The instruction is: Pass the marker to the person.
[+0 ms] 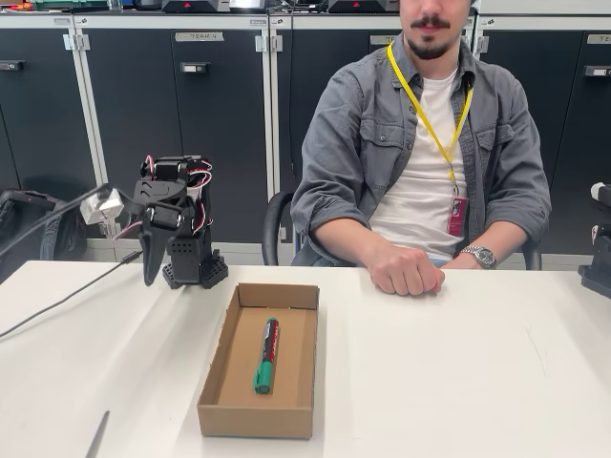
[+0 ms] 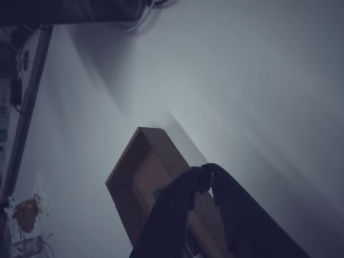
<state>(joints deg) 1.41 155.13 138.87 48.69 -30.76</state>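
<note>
the gripper (image 1: 153, 272) hangs with jaws pressed together, the marker (image 1: 266, 355) lying well ahead in the cardboard box (image 1: 212, 401); spread them wide, descend crosswise over its barrel.

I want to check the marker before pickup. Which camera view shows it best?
The fixed view: the marker lies fully visible in the cardboard box, green cap nearest the camera. In the wrist view the gripper covers most of the box inside, so the marker can be only partly made out.
</note>
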